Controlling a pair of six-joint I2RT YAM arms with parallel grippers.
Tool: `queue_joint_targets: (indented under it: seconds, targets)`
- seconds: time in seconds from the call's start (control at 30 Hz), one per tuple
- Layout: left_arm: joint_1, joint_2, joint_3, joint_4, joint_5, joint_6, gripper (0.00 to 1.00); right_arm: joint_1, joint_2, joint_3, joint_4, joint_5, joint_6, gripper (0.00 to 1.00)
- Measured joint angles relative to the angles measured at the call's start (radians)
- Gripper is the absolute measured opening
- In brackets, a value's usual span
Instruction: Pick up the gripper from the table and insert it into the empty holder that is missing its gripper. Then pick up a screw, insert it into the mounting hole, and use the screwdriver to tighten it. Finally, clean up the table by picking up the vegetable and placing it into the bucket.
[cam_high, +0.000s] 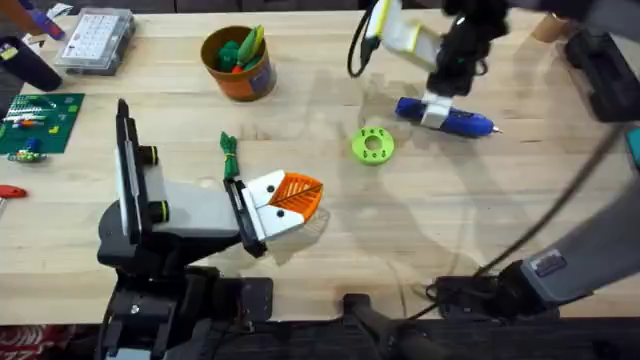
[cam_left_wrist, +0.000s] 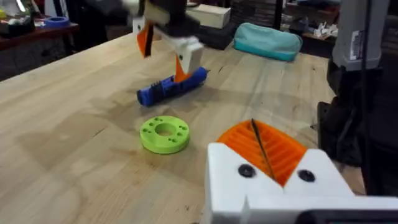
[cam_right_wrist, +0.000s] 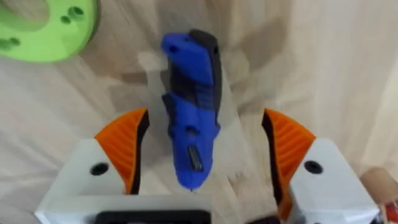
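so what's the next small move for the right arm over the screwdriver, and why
Probably lower the open gripper further. The right gripper is open and straddles the blue screwdriver, one orange pad on each side with a gap to the body. The screwdriver lies flat on the table, so the pads should come down beside it before closing.

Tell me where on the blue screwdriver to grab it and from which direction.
Grip the screwdriver across the thick middle of its body, coming straight down from above. It lies flat on the table, so its two long sides are free. The right end effector is open and straddles it, one orange pad each side.
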Motion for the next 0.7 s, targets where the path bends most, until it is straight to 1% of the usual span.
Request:
queue_joint_targets:
  seconds: [0.1, 0.13, 0.17, 0.2, 0.33, 0.37, 0.4, 0.43, 0.57, 0.7]
  targets:
    - [0.0, 0.0, 0.0, 0.0, 0.0, 0.0, 0.005, 0.0, -0.109, 0.001, -0.025, -0.004, 0.017, 0.995]
    - [0.0, 0.0, 0.0, 0.0, 0.0, 0.001, 0.029, 0.001, -0.144, 0.002, -0.032, -0.004, 0.022, 0.995]
    - [0.0, 0.0, 0.0, 0.0, 0.0, 0.003, 0.112, 0.002, -0.176, 0.002, -0.038, -0.004, 0.026, 0.995]
    - [0.0, 0.0, 0.0, 0.0, 0.0, 0.001, 0.221, 0.004, -0.21, 0.003, -0.043, -0.005, 0.032, 0.995]
    - [0.0, 0.0, 0.0, 0.0, 0.0, -0.001, 0.852, 0.02, -0.323, 0.004, -0.056, -0.005, 0.074, 0.995]
    - [0.0, 0.0, 0.0, 0.0, 0.0, -0.004, 0.95, 0.028, -0.348, 0.005, -0.059, -0.005, 0.089, 0.996]
    - [0.0, 0.0, 0.0, 0.0, 0.0, -0.004, 0.977, 0.036, -0.37, 0.005, -0.06, -0.005, 0.104, 0.995]
    - [0.0, 0.0, 0.0, 0.0, 0.0, -0.003, 0.984, 0.045, -0.391, 0.005, -0.06, -0.007, 0.122, 0.995]
    - [0.0, 0.0, 0.0, 0.0, 0.0, -0.003, 0.986, 0.092, -0.46, 0.006, -0.065, -0.011, 0.237, 0.995]
    - [0.0, 0.0, 0.0, 0.0, 0.0, -0.003, 0.986, 0.136, -0.487, 0.006, -0.07, -0.013, 0.373, 0.995]
